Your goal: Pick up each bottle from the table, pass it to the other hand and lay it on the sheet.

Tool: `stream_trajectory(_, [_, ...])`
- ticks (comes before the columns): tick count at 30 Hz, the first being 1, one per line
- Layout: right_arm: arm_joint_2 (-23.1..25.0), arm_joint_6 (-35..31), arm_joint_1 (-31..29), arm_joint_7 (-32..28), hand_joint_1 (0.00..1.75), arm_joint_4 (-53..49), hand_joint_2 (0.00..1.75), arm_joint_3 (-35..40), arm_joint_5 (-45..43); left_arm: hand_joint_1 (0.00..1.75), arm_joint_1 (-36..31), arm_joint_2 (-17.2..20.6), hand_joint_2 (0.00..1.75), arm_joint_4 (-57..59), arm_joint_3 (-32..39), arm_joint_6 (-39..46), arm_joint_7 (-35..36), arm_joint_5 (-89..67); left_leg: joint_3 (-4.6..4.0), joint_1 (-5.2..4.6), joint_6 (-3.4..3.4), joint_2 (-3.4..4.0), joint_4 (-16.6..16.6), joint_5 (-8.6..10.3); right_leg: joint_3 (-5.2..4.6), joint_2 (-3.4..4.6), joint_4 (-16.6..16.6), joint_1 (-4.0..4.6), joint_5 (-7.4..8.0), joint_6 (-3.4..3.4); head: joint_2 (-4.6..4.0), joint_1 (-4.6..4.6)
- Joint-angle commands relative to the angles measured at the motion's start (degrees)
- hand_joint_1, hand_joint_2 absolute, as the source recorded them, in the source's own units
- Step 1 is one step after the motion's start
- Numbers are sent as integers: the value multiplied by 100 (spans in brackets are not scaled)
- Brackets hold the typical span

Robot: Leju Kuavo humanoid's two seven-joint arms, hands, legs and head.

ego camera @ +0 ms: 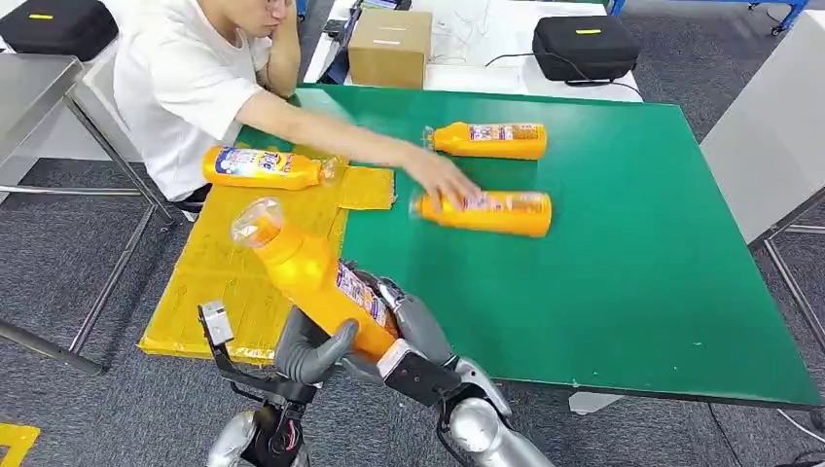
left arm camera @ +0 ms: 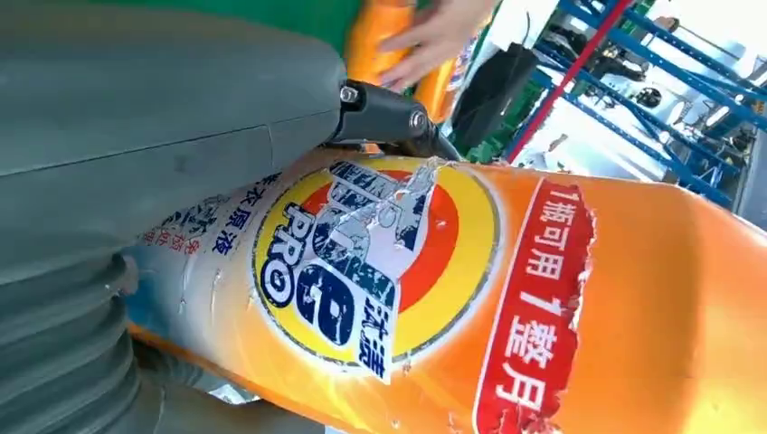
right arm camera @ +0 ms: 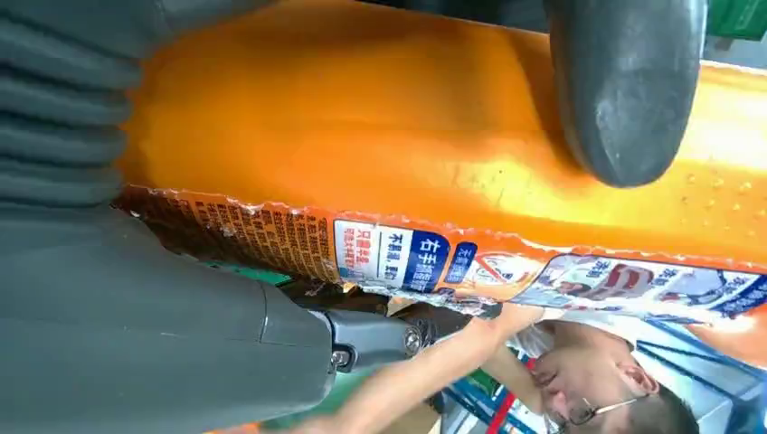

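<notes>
An orange detergent bottle (ego camera: 304,270) is held tilted above the near edge of the yellow sheet (ego camera: 219,277), cap pointing up and to the left. My left hand (ego camera: 313,352) holds its middle from below, and my right hand (ego camera: 420,326) is opening at its base. The left wrist view has the bottle's front label (left arm camera: 362,262) close up beside my left hand (left arm camera: 136,136). In the right wrist view my right hand (right arm camera: 136,316) is at the bottle (right arm camera: 362,127), with a dark fingertip (right arm camera: 624,90) pressed on it. Another bottle (ego camera: 261,167) lies on the sheet's far end.
Two more orange bottles (ego camera: 491,139) (ego camera: 496,212) lie on the green table (ego camera: 632,292). A person in white sits at the far left and reaches across, their hand (ego camera: 443,180) on the nearer bottle. A cardboard box (ego camera: 389,47) and a black case (ego camera: 584,47) stand behind.
</notes>
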Motion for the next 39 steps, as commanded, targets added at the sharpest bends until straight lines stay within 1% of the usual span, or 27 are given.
stream_trajectory(1, [-86,-277,5,-145,0,-310,0,-191,48,175,-161,19,175,476,207,25,30,24,14,2,-5,1,-3,-4,14,1,-3,3,-4,-7,0,0])
stream_trajectory(3, [-98,-348,44,-169,0,-384,0,-201,84,175,-168,16,175,480,234,118,-29,-56,19,2,-5,3,-3,-6,19,3,-3,2,-5,-8,0,0])
stream_trajectory(4, [-106,-504,108,-275,0,-519,0,-208,163,175,-167,-51,175,477,336,376,-138,-208,29,5,-8,4,-3,-10,28,4,-4,6,-8,-11,0,0])
stream_trajectory(5, [-120,-574,157,-328,0,-628,0,-197,203,175,-163,-95,175,451,390,431,-144,-236,20,1,-6,3,-6,-4,17,3,-3,1,-4,-8,0,-2])
stream_trajectory(8, [-224,-934,381,-577,0,-1220,0,-120,414,175,-343,-73,175,585,601,629,-90,-396,8,2,-4,-4,-2,-2,9,-4,-1,2,-4,-6,0,0])
stream_trajectory(9, [-240,-969,416,-610,0,-1305,0,-119,414,175,-370,-63,175,619,624,620,-86,-403,24,5,-8,-3,-1,-10,26,-3,-3,6,-10,-11,0,-2])
stream_trajectory(11, [-267,-977,440,-612,0,-1360,0,-118,414,175,-393,-54,175,642,644,607,-79,-407,11,0,-5,-1,-4,-3,11,0,-1,0,-4,-6,0,-2])
stream_trajectory(13, [-290,-981,453,-605,0,-1392,0,-122,421,175,-400,-58,175,660,667,583,-74,-410,25,3,-8,5,-5,-7,22,5,-4,4,-5,-10,0,0])
stream_trajectory(14, [-290,-981,453,-605,0,-1392,0,-122,421,175,-400,-58,175,660,667,583,-74,-410,11,2,-5,6,-4,-2,3,0,-2,2,-1,-7,0,-7])
stream_trajectory(15, [-278,-1009,452,-666,0,-1365,0,-139,388,175,-379,-77,175,650,675,560,-72,-424,22,6,-8,-1,-5,-5,18,-9,-5,7,-6,-11,0,-2])
stream_trajectory(16, [-290,-1047,491,-736,0,-1423,0,-167,347,175,-382,-65,175,649,689,544,-71,-433,15,1,-4,-12,-5,-1,12,-16,-5,2,-6,-6,0,2])
stream_trajectory(18, [-322,-1095,651,-781,0,-1586,0,-330,194,175,-393,-37,175,657,732,569,-52,-489,21,3,-6,-2,-5,-6,19,-4,-6,3,-7,-9,0,0])
stream_trajectory(22, [-305,-923,828,-808,0,-1672,0,-674,-288,175,-438,-11,175,682,748,553,17,-569,16,3,-5,-17,-7,-1,17,-19,-7,3,-7,-8,0,2])
stream_trajectory(24, [-242,-891,880,-863,0,-1639,0,-842,-292,175,-514,29,175,689,676,657,-53,-858,22,4,-7,-12,-5,-4,22,-14,-6,4,-9,-10,0,0])
stream_trajectory(25, [-236,-878,880,-868,0,-1628,0,-845,-297,175,-539,25,175,691,680,659,-54,-866,11,1,-5,-9,-4,-1,11,-11,-4,1,-5,-8,0,0])
stream_trajectory(26, [-201,-768,874,-887,0,-1590,0,-878,-366,175,-590,3,175,686,696,573,-46,-821,7,0,-4,-7,-5,1,6,-9,-4,1,-3,-6,0,0])
stream_trajectory(27, [-163,-611,867,-919,0,-1582,0,-899,-556,175,-606,-34,175,602,715,205,-106,-559,18,3,-7,-10,-6,-2,18,-12,-7,4,-6,-11,0,-2])
stream_trajectory(29, [-118,-540,829,-945,0,-1534,0,-963,-620,175,-598,-58,175,493,738,-268,-38,-218,5,1,-5,-5,-3,0,3,-7,-3,2,-3,-7,0,0])
stream_trajectory(30, [-108,-502,817,-955,0,-1522,0,-990,-639,175,-575,-66,175,430,743,-312,-56,-238,14,4,-8,-5,0,-4,13,-7,-1,4,-7,-11,0,0])
stream_trajectory(35, [-108,-502,817,-955,0,-1522,0,-990,-639,175,-575,-66,175,430,743,-312,-56,-238,7,0,-4,1,-3,-2,4,0,-2,1,-2,-6,0,-2])
stream_trajectory(36, [-115,-492,821,-957,0,-1526,0,-999,-644,175,-554,-55,175,429,741,-327,-63,-246,22,4,-7,1,-3,-8,21,-1,-4,5,-8,-10,0,0])
stream_trajectory(37, [-98,-455,843,-970,0,-1547,0,-1035,-668,175,-558,-59,175,434,748,-429,-85,-234,14,3,-6,1,-2,-5,12,-1,-3,4,-5,-8,0,-2])
stream_trajectory(39, [-110,-455,886,-980,0,-1603,0,-1070,-654,175,-616,-34,175,473,779,-219,-197,-517,17,4,-6,-3,-4,-5,17,-5,-4,5,-7,-9,0,0])
